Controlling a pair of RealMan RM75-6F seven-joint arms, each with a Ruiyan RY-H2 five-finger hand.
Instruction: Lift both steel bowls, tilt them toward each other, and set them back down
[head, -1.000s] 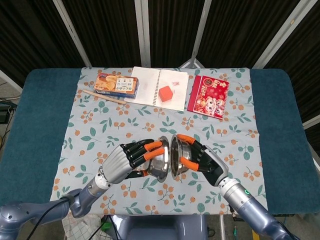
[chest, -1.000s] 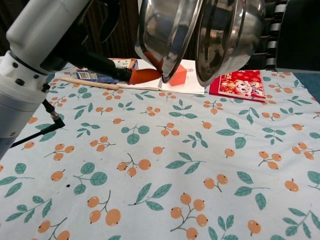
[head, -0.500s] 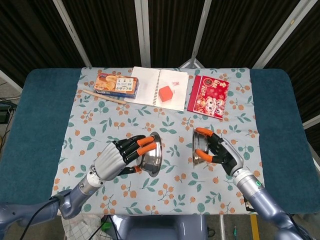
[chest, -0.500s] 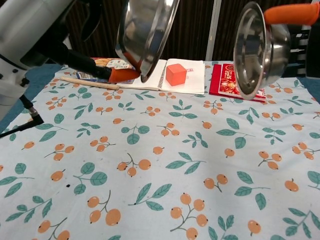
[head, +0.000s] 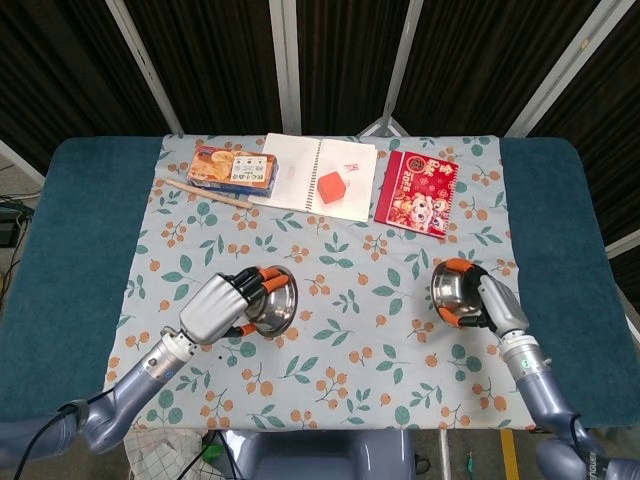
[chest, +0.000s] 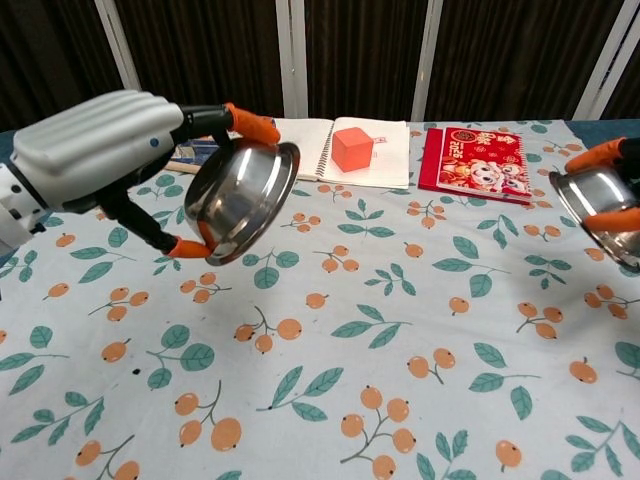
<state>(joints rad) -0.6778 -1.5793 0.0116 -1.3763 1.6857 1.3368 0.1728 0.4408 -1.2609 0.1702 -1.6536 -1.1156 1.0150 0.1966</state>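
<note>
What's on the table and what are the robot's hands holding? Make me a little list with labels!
left hand: holds the left steel bowl, tilted, off the cloth
right hand: holds the right steel bowl; touching the cloth or not, cannot tell
bowls: far apart
tablecloth: leaves and orange berries
notebook: open, at the far edge
red cube: on the notebook
red booklet: right of the notebook
snack box: left of the notebook

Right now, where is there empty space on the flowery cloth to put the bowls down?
The wide middle of the cloth between the left bowl and right bowl is bare. The far edge is crowded: snack box, notebook, red cube, red book.
</note>
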